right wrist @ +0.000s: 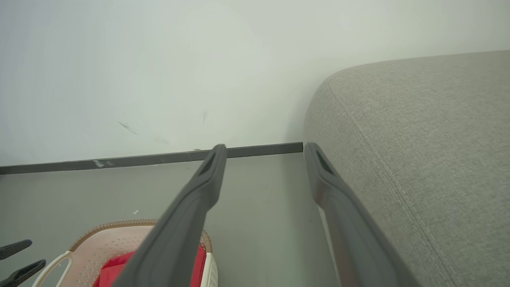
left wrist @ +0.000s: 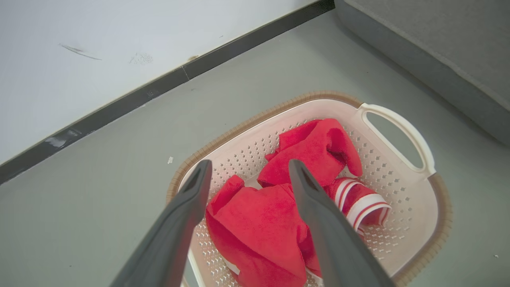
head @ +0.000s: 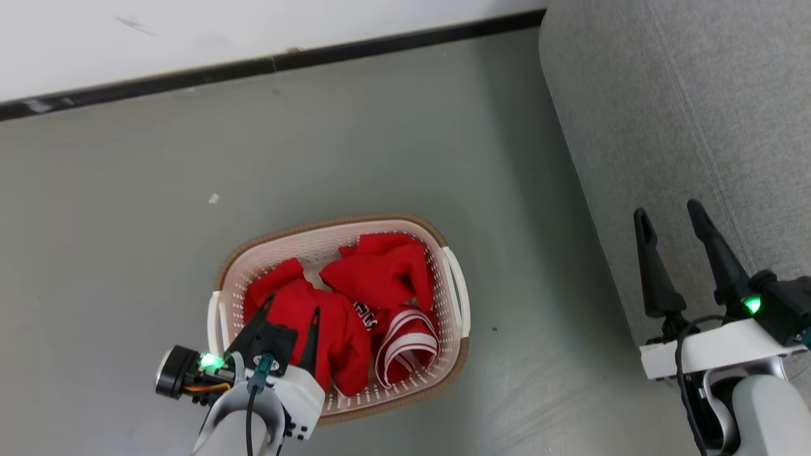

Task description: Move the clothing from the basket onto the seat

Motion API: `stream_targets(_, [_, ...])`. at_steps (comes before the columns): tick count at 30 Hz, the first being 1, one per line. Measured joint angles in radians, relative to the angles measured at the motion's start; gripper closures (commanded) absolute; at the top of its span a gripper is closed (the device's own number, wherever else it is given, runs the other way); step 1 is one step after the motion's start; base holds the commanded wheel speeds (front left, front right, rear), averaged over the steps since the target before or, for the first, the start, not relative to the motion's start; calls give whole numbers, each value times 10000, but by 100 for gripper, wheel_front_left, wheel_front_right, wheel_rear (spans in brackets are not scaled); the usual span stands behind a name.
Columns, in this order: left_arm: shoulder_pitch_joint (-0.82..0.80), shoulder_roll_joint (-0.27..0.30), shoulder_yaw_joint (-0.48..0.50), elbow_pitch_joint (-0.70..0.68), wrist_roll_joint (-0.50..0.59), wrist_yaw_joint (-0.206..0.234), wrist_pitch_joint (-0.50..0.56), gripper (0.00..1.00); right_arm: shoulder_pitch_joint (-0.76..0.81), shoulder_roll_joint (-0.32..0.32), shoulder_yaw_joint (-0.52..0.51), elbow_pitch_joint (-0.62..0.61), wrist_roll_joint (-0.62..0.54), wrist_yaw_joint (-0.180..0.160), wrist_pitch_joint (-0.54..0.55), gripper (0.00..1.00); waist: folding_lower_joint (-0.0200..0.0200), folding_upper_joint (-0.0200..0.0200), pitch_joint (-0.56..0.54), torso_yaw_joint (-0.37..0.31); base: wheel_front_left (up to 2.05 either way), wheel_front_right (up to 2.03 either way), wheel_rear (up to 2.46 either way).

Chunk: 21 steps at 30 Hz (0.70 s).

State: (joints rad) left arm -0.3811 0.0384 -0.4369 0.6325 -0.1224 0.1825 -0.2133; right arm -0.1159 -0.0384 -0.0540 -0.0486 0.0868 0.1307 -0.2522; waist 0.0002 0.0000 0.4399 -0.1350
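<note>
Red clothing (head: 345, 297) lies heaped in the cream basket (head: 458, 288) on the floor; one piece shows white stripes (head: 405, 348) and dark numbers. From the left wrist view the clothing (left wrist: 259, 219) sits just beyond my fingers inside the basket (left wrist: 402, 131). My left gripper (head: 293, 305) hovers open over the basket's near left part, with nothing between its fingers. The grey seat (head: 684, 107) fills the right side. My right gripper (head: 668, 212) is open and empty beside the seat's (right wrist: 418, 151) front edge. The basket (right wrist: 99, 243) shows low left in the right wrist view.
A white wall with a black baseboard (head: 266, 63) runs along the back. Grey floor (head: 127, 209) surrounds the basket, and a small white scrap (head: 213, 198) lies on it to the left.
</note>
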Motion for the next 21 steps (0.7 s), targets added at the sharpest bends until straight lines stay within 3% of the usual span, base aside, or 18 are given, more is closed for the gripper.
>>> stream_targets(21, [-1229, 6, -359, 543, -621, 309, -144, 0, -2170, -10, 157, -107, 274, 0, 0, 0, 0, 0, 2182, -836, 0, 0, 0])
